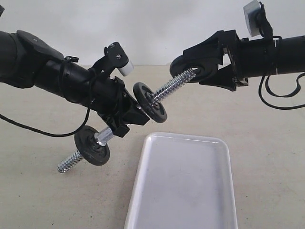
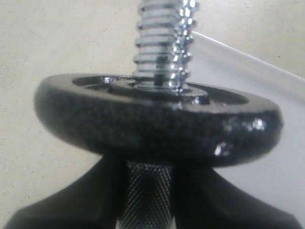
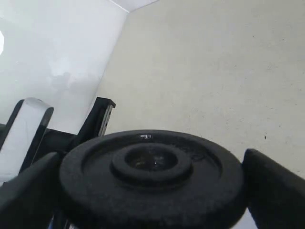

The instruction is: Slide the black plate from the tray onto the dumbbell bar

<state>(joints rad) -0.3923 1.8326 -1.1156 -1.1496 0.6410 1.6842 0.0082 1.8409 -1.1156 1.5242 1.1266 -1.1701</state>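
Observation:
My left gripper (image 1: 127, 120) is shut on the knurled middle of the dumbbell bar (image 1: 171, 86), which it holds tilted above the table. The knurled section (image 2: 147, 191) sits between the dark fingers (image 2: 71, 200). Two black discs sit on the bar, one (image 1: 150, 102) just above the grip and one (image 1: 91, 145) below it. My right gripper (image 1: 198, 69) is shut wide on the black plate (image 1: 187, 63), at the tip of the bar's upper threaded end. The black plate (image 3: 152, 176) spans the gap between both fingers (image 3: 274, 188). The white tray (image 1: 183, 183) holds nothing.
The tray lies on the beige table (image 1: 38, 191) below and in front of the bar. A black cable (image 1: 281, 102) hangs from the right arm, and another (image 1: 43, 131) trails from the left arm. A pale wall (image 1: 152, 24) stands behind.

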